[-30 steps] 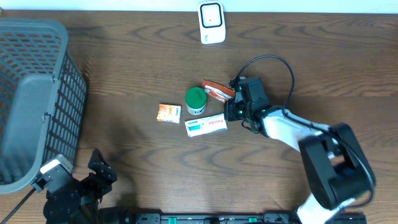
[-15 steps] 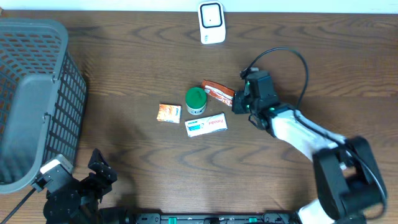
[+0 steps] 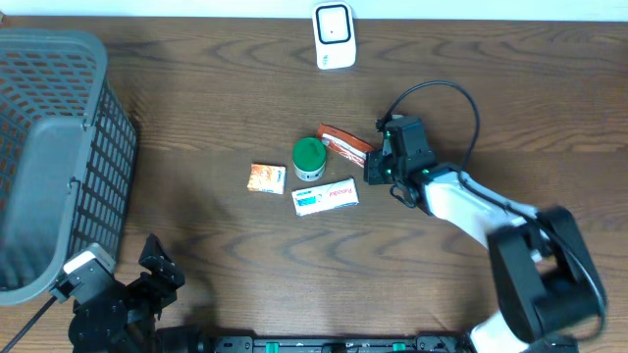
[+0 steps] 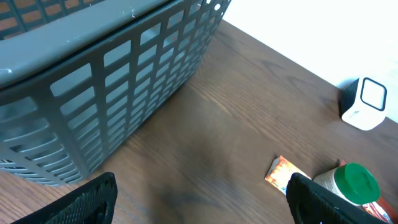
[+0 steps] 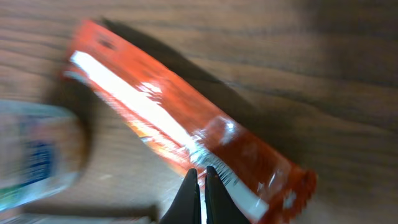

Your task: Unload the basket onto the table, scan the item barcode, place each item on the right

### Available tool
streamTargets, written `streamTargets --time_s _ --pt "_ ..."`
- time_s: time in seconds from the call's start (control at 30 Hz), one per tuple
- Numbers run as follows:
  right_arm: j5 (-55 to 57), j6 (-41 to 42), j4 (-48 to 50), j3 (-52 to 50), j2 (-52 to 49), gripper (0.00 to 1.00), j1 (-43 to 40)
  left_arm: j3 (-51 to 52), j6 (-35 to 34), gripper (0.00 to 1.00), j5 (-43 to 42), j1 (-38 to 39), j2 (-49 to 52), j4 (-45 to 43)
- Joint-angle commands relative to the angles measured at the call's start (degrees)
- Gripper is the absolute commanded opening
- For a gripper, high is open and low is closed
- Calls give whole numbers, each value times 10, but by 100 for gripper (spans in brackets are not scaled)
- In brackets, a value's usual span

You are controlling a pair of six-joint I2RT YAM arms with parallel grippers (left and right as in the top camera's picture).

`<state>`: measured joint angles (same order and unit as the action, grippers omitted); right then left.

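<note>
The orange packet (image 3: 343,144) is laid flat at the surface's centre, just right of the green-lidded jar (image 3: 309,157) and well short of the scanner (image 3: 334,36) at the far edge. The right fingers (image 5: 191,193) are pressed shut at its right end, with nothing between them, not yet gripping the wrapper. The left fingers (image 3: 162,263) are held wide apart and empty, parked near left.

Tabletop (image 3: 196,118) of dark wood, grain plain to see, matt sheen; basket (image 4: 124,81) of grey moulded plastic, smooth and dull; wrapper (image 5: 186,130) of orange film, glossy, crinkled; scanner (image 3: 334,36) of smooth white plastic; box (image 3: 326,197) of printed card.
</note>
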<state>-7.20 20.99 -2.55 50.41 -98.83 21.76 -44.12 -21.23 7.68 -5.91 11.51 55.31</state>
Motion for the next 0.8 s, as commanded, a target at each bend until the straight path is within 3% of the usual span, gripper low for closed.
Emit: streamTargets --time_s 0.0,0.17,0.57,0.77 --pt "0 12 7 2 88 1 -2 1 -5 88 5 -2 0 0" --pt "35 12 20 2 99 1 -4 1 -5 87 5 -2 0 0" --pt "-7 32 75 2 -84 1 -3 1 -5 87 5 -2 0 0" --pt "-15 32 42 2 -74 1 2 1 -5 88 5 -2 0 0"
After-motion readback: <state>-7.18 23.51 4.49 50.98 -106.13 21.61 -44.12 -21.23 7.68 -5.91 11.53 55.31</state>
